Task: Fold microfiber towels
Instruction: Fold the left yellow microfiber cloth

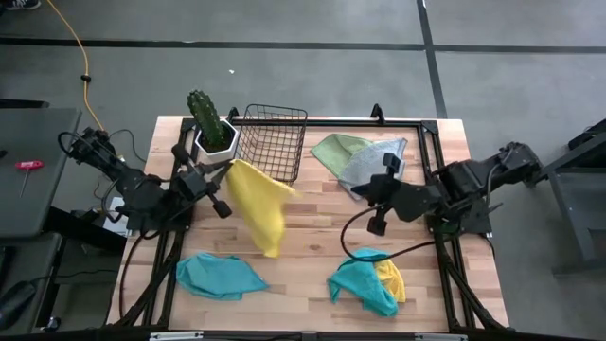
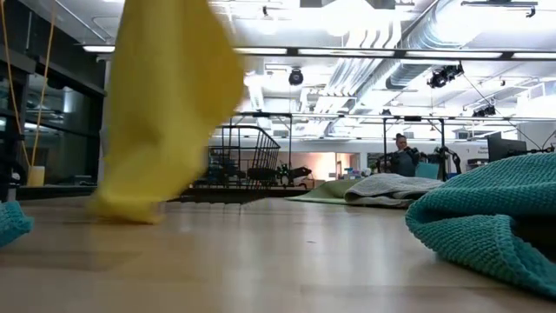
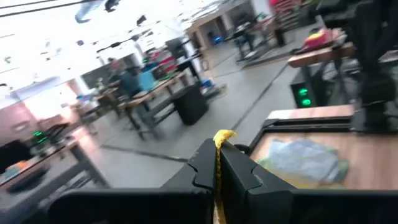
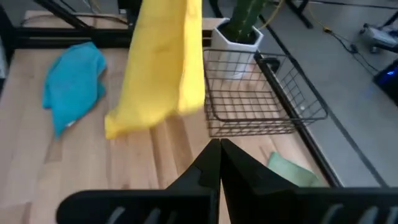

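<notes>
Left gripper (image 1: 224,188) sits left of centre in the high view, jaws closed on a corner of the yellow towel (image 1: 258,206); a pinch of yellow sticks up between its fingers (image 3: 205,171) in the left wrist view. The yellow towel hangs down from that grip, lower end trailing toward the table (image 1: 312,237) centre; in the low view its bottom edge looks at or just above the wood, cannot tell if touching.

Right gripper (image 1: 382,189) is right of centre in the high view, jaws closed, empty, right by the grey towel (image 1: 374,166).

The grey towel lies upper right of the table, overlapping a light green towel (image 1: 336,149). Teal towel (image 1: 220,276) lies flat at lower left. A second teal towel (image 1: 362,287) is bunched at lower right with another yellow towel (image 1: 391,278) touching its right side.

Black wire basket (image 1: 271,142) sits at upper centre, potted cactus (image 1: 210,125) just beside it on the left. A person (image 2: 403,155) shows far back in the low view.
</notes>
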You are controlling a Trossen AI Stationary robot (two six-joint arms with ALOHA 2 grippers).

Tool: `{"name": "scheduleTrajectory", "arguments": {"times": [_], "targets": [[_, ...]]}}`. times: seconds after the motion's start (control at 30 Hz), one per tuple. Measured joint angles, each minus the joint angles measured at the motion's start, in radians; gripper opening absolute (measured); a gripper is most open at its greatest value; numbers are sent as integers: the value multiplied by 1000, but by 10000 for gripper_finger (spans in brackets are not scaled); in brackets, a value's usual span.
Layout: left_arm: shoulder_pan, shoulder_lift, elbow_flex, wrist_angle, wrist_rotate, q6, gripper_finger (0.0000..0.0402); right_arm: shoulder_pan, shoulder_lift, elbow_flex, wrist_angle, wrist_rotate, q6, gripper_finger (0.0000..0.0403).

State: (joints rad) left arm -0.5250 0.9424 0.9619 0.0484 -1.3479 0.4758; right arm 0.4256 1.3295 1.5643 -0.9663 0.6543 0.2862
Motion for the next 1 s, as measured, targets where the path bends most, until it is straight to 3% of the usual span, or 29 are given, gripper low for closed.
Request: {"name": "scheduleTrajectory", "arguments": {"times": [0.33, 0.6, 0.8, 0.9, 1.0], "targets": [[-56, 1, 0, -99, 65, -159, 0, -39, 115, -31, 28, -83, 21, 0], [-28, 56, 17, -140, 434, -335, 0, -93, 190, -96, 28, -92, -7, 15], [66, 248, 203, -479, 729, -529, 0, -128, 191, -152, 73, -184, -20, 82], [89, 340, 304, -661, 751, -578, 0, -133, 191, -213, 137, -231, -26, 118], [93, 387, 352, -747, 664, -589, 0, -133, 191, -299, 219, -286, -30, 147]]}}
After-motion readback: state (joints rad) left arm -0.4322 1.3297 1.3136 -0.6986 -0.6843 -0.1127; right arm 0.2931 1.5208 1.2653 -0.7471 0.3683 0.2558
